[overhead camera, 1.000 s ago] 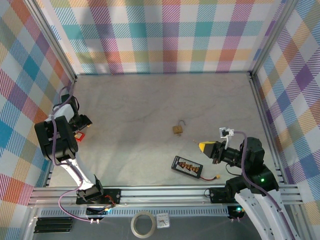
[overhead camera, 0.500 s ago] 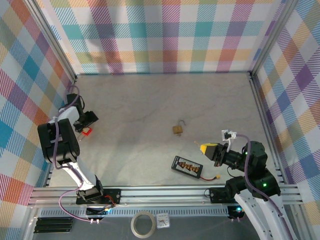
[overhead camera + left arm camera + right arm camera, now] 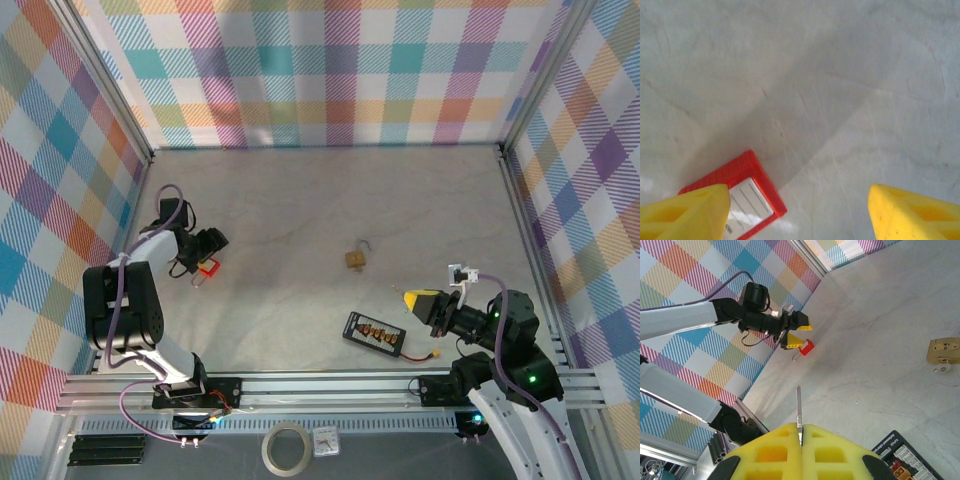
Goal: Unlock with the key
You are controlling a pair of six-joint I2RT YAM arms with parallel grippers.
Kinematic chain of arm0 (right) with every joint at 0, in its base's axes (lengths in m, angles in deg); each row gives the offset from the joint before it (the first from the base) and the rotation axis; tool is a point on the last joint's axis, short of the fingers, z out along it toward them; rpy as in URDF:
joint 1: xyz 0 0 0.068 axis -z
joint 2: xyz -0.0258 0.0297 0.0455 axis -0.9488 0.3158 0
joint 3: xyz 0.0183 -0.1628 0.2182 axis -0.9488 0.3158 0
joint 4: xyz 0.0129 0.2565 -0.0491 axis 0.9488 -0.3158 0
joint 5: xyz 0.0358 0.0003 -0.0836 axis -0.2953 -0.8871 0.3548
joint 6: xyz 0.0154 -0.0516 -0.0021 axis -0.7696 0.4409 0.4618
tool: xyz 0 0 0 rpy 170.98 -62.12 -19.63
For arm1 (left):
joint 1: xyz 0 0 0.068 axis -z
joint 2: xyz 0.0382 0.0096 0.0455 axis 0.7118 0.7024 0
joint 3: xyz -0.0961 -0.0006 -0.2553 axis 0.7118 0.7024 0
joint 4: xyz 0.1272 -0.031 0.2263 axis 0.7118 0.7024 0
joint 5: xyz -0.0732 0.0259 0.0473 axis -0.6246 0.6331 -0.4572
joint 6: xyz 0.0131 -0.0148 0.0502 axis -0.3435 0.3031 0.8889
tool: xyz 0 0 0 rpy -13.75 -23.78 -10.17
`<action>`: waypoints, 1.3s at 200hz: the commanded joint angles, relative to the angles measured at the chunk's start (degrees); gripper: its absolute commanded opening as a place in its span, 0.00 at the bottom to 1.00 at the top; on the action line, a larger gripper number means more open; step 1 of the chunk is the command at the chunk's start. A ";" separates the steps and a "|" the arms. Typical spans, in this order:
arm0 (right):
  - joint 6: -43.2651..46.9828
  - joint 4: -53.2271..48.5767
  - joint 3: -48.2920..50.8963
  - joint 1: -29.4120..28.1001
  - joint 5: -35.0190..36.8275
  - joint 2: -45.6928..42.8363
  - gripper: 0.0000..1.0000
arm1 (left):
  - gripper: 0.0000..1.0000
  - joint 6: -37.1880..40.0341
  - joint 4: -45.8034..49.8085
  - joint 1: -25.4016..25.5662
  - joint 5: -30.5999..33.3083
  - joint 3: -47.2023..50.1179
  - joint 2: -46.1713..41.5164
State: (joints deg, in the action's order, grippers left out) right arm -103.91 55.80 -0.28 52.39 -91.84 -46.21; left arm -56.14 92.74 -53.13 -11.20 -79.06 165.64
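L gripper (image 3: 205, 258): jaws wide apart, angled down, forearm reaching fwd. R gripper (image 3: 801, 432): fingers pressed together, pinching the key (image 3: 799, 407), blade poking ahead of tips.

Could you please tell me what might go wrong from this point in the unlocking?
The red padlock lies off-centre, by one of the open left fingers; closing could clip its corner or shove it away. The thin key sticks out from the shut right fingers, gripped only at its end, so it may twist or slip when pressed into a keyhole.
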 commanded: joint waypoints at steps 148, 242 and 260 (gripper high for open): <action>-0.71 -2.11 -0.18 -0.31 0.69 -2.75 0.00 | 0.74 22.32 23.84 8.10 17.03 -11.82 7.87; -0.57 -2.68 0.88 -0.31 1.06 -3.62 0.00 | 0.72 24.89 22.41 7.84 22.33 -15.02 13.20; -0.72 -2.66 0.96 -0.31 1.16 -3.63 0.00 | 0.72 25.30 21.82 7.79 21.53 -15.23 14.10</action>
State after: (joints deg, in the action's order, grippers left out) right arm -104.81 53.29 0.11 52.39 -90.97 -49.10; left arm -32.23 114.71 -45.07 10.02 -93.05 178.12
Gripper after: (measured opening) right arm 0.064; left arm 0.719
